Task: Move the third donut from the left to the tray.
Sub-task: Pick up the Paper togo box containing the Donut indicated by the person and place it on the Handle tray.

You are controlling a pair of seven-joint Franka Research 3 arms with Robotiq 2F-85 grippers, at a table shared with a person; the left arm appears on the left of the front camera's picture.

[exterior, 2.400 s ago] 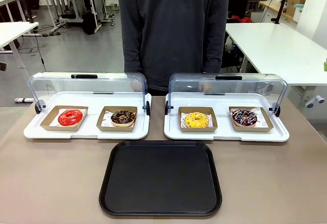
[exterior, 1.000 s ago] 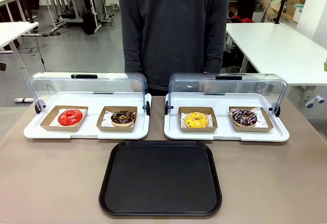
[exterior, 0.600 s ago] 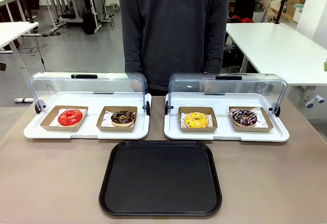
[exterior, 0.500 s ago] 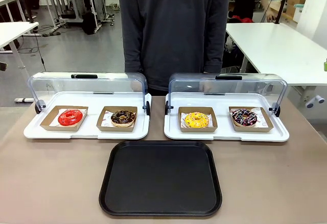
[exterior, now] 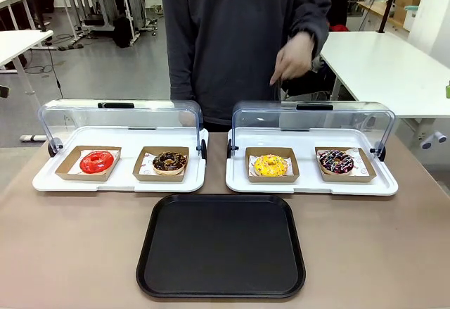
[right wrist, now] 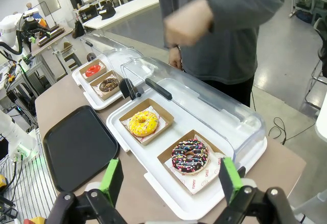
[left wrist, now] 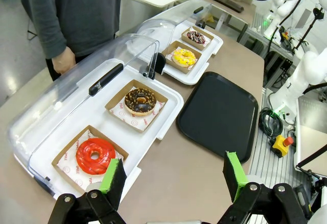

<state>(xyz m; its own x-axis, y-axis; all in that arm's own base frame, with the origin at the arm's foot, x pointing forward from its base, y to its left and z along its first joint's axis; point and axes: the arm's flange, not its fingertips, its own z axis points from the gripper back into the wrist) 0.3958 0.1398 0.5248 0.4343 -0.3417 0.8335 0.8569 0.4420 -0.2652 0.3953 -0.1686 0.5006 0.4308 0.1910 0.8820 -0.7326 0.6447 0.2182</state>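
The yellow-glazed donut (exterior: 270,165) rests in its brown cardboard holder on the right white tray (exterior: 311,186), third from the left; it is also in the left wrist view (left wrist: 184,57) and the right wrist view (right wrist: 143,123). The black tray (exterior: 221,246) lies flat at the table's near middle, nothing on it. My left gripper (left wrist: 171,175) stands open above the table near the red donut (left wrist: 95,155). My right gripper (right wrist: 170,181) stands open near the sprinkled chocolate donut (right wrist: 189,157). A person's hand (exterior: 293,57) is raised above the right dome lid.
A left white tray (exterior: 119,180) holds the red donut (exterior: 96,161) and a chocolate donut (exterior: 169,161). Clear dome lids (exterior: 313,122) stand open behind both white trays. A second chocolate donut (exterior: 336,161) sits right of the yellow one. The person stands at the far edge.
The person's hand has come up from their side to chest height above the right dome lid. The donuts and trays have not moved.
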